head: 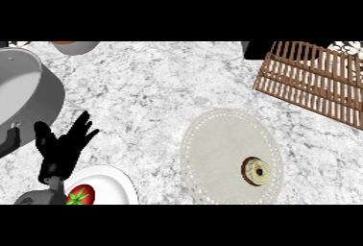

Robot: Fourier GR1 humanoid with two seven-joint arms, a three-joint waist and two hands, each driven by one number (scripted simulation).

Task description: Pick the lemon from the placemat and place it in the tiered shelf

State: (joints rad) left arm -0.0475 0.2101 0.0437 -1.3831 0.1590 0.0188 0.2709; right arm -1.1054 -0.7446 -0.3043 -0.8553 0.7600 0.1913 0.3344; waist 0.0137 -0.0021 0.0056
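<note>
Head view looked steeply down on a marbled counter (156, 86), where a round pale placemat (212, 144) lay right of centre with the task's item (257, 171) resting on its lower right part, a small round thing with a dark rim, a pale face and a dark centre, looking little like a lemon. Well apart, at upper right, stood the brown slatted tiered shelf (312, 79). At lower left the left hand (60, 146) rested with fingers spread and straight, holding nothing, just above a white plate (113, 185) carrying a tomato (80, 196), beside a large grey pot (25, 89); the right hand was out of sight.
</note>
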